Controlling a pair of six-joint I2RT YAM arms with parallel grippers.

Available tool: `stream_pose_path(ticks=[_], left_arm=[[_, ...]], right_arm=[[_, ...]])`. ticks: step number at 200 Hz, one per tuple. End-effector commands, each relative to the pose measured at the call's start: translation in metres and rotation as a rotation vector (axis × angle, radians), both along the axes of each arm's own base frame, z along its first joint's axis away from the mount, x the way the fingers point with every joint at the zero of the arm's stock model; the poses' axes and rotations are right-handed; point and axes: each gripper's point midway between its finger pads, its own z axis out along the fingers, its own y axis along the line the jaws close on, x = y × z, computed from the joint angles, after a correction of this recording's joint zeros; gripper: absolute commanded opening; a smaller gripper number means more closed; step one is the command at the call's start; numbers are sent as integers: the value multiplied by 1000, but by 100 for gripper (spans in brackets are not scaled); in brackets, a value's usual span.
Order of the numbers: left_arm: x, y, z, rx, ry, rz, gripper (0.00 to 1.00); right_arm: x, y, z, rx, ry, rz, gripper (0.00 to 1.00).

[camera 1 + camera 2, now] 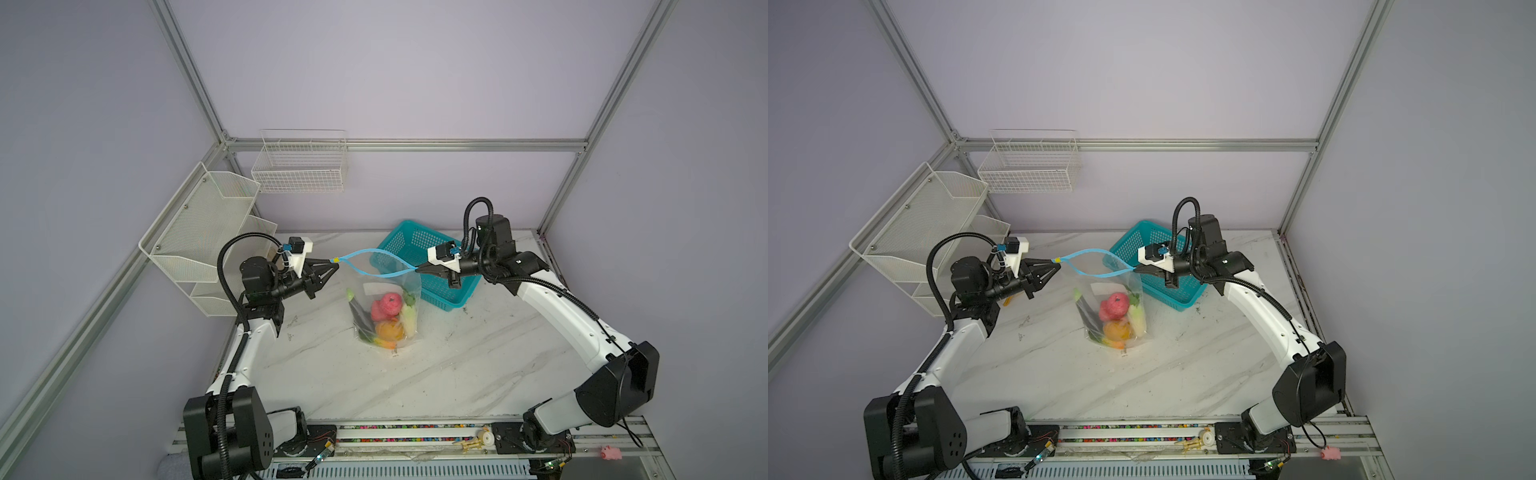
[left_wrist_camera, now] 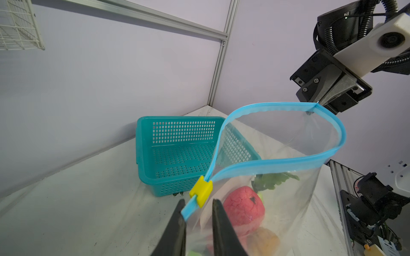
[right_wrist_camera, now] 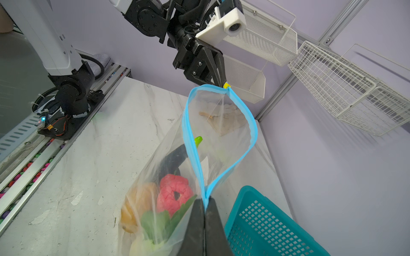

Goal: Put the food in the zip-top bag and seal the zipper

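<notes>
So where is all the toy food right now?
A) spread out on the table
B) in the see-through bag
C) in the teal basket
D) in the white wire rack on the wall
B: the pink, orange and green toy food shows through the clear zip-top bag, and the teal basket has nothing in it.

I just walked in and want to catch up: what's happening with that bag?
The right gripper is shut on one end of the zipper, holding up the zip-top bag with the food inside. The left gripper has its jaws slightly apart around the other end, behind the yellow slider. The zipper gapes open, unsealed.
</notes>
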Motion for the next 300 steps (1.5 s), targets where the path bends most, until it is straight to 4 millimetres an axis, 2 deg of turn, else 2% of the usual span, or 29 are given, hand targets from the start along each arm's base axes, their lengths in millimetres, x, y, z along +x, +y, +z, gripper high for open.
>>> stream_pose_path(ticks=[1, 28, 65, 137, 205, 229, 256, 279, 300], left_arm=[[-9, -5, -5, -20, 2, -26, 22], [-7, -7, -3, -33, -1, -37, 20], [-6, -9, 1, -40, -3, -48, 0], [-13, -6, 11, -42, 2, 4, 0], [-44, -2, 30, -87, -34, 133, 0], [-51, -4, 28, -105, -17, 142, 0], [-51, -3, 15, -120, 22, 164, 0], [-48, -3, 8, -131, 47, 161, 0], [-48, -4, 10, -136, 46, 156, 0]], right_arm=[[-4, -1, 1, 11, -10, 24, 0], [-4, -1, 1, 11, -10, 23, 0], [-1, -2, 0, 7, -8, 11, 0], [3, -4, -1, 0, -5, -9, 0], [0, -4, 7, 19, 7, -4, 0], [0, -2, 9, 36, 21, 4, 0], [2, -1, 3, 40, 41, -4, 0], [7, 1, -5, 43, 62, -8, 9], [9, 2, -7, 28, 82, 0, 36]])
